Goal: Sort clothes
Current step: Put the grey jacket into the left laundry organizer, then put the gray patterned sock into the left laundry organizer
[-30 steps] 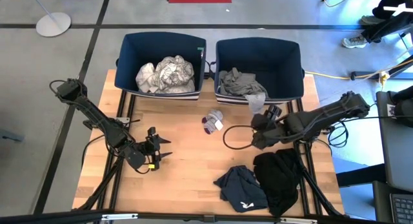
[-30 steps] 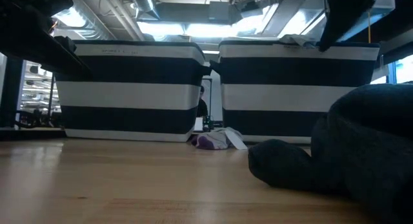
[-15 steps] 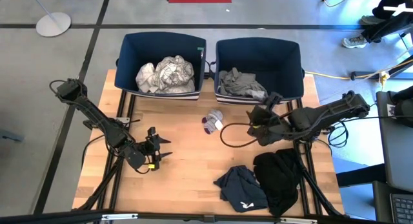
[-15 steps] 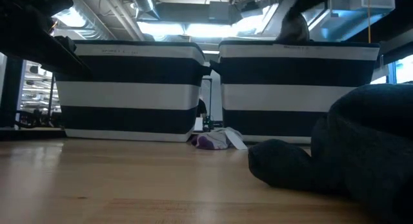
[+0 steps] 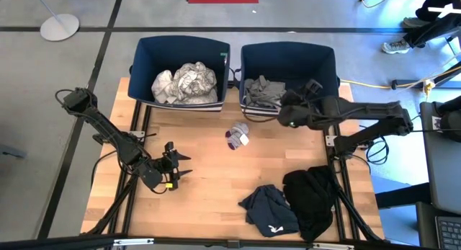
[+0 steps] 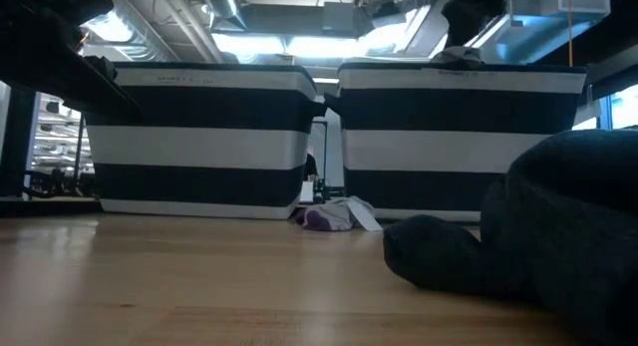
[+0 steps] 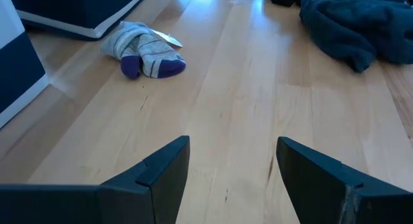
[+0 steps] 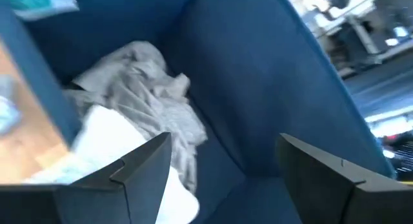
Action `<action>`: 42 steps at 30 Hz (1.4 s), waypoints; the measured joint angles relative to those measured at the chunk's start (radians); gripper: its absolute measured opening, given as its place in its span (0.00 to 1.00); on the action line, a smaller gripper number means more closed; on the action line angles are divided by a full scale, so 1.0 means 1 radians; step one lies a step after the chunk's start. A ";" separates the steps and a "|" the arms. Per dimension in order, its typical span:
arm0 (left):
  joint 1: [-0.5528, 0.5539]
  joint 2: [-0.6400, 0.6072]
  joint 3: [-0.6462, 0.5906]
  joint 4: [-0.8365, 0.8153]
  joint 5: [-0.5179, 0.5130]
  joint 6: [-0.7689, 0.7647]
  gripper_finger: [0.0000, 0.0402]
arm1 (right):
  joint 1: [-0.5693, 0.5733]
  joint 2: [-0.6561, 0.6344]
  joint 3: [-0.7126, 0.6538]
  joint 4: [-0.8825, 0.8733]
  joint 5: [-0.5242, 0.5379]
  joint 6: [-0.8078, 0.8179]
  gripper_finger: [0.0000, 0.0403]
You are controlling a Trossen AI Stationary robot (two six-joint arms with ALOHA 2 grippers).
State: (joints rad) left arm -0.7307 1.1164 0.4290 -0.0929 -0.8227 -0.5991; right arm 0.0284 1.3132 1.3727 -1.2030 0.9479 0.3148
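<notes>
Right gripper (image 5: 286,113) hung spread wide and empty right over the front rim of the right-hand navy fabric bin (image 5: 325,61), crumpled grey garment (image 5: 262,91) lying inside. Left gripper (image 5: 178,168) waited open, empty, above bare wooden table (image 5: 209,163), nothing crowding it.

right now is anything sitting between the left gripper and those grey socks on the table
Nothing visible does. The left gripper is open and empty, and only bare wooden table lies between it and the grey socks.
</notes>
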 joint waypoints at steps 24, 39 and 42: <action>0.000 0.000 0.000 0.000 0.000 0.024 0.56 | 0.253 0.008 -0.071 -0.048 -0.390 0.306 0.69; 0.000 0.000 0.000 0.027 -0.001 0.030 0.56 | 0.171 -0.003 -0.067 0.039 0.028 0.122 0.69; 0.000 0.000 0.000 0.027 -0.001 0.029 0.56 | 0.081 -0.003 -0.068 0.024 0.018 0.123 0.69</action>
State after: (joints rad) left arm -0.7311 1.1164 0.4290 -0.0656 -0.8238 -0.5703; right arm 0.1096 1.3100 1.3048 -1.1795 0.9658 0.4374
